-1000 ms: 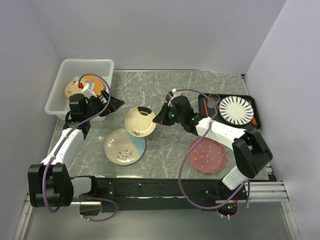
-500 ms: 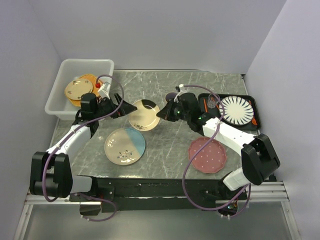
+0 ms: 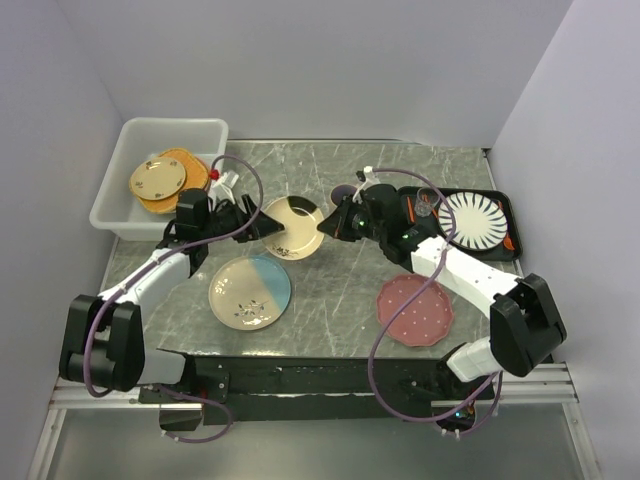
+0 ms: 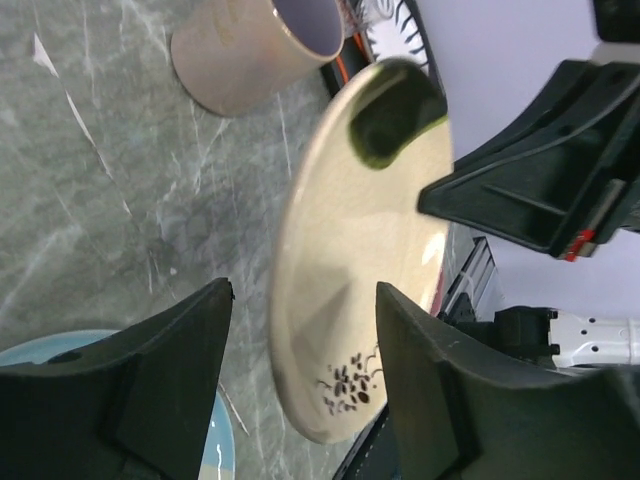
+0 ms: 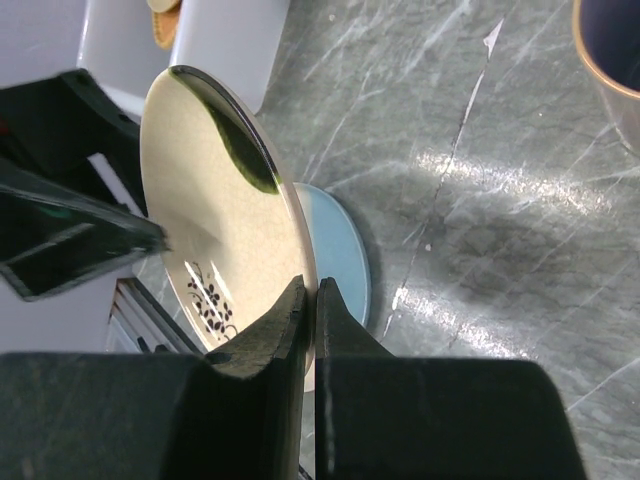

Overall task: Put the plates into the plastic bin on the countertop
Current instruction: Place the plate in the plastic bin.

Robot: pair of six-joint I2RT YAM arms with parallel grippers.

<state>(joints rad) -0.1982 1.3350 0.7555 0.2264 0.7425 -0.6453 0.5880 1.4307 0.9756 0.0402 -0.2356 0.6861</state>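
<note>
A small cream plate with a dark floral sprig hangs tilted above the countertop. My right gripper is shut on its right rim, and the rim sits pinched between the fingers in the right wrist view. My left gripper is open, with its fingers on either side of the plate's left edge. The plastic bin at the far left holds a cream floral plate on an orange one. A cream-and-light-blue plate and a pink dotted plate lie on the countertop.
A black tray at the right holds the white plate with black stripes. A beige mug stands behind the held plate, partly hidden in the top view. Grey walls close in the back and sides.
My left gripper has swung from the bin to the right and now straddles the cream plate's left edge. My right gripper has carried the plate a little right and back.
</note>
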